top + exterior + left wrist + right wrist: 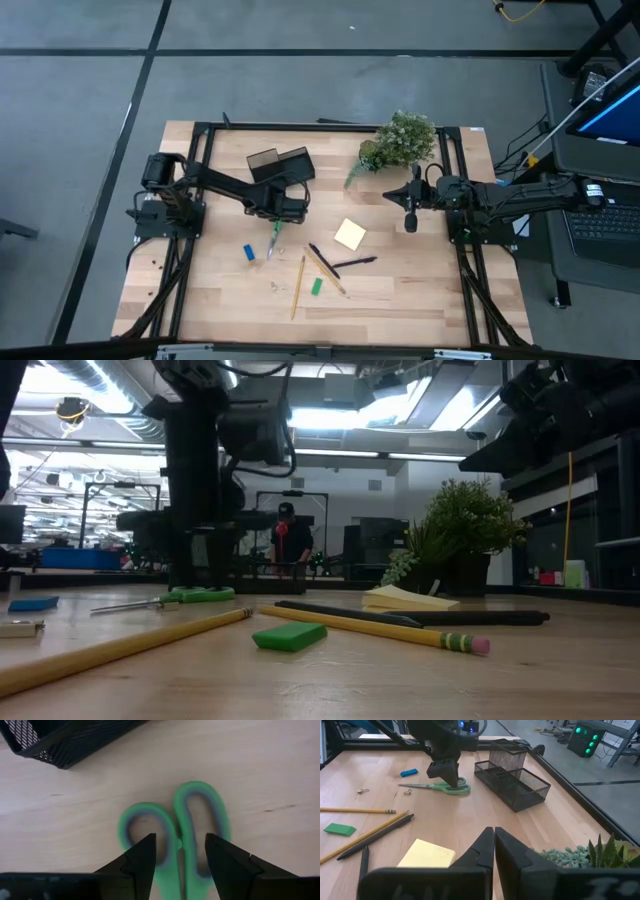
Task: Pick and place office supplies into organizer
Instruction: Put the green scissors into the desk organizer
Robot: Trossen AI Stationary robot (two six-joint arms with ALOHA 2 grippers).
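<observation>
Left gripper (pixel 180 862) poised over the scissors (pixel 192 840), fingers apart, nothing clamped yet.

High view: scissors (pixel 274 237) lie flat on the table (pixel 420 290) just in front of the organizer (pixel 281 165); left gripper (pixel 285 208) sits above the handles, probably because it is the easiest part to grip. Right gripper (pixel 410 218) waits beside the plant (pixel 400 140), fingers together, well apart from the organizer. Low view: shows green block (pixel 290 636) & pencils (pixel 380 627) lying flat; organizer partly visible. Left wrist view: only here the fingers straddle the middle where the handle loops meet w/o touching. Right wrist view: shows organizer (pixel 512 780) mesh compartments and sticky-note pad (pixel 426 854).
</observation>
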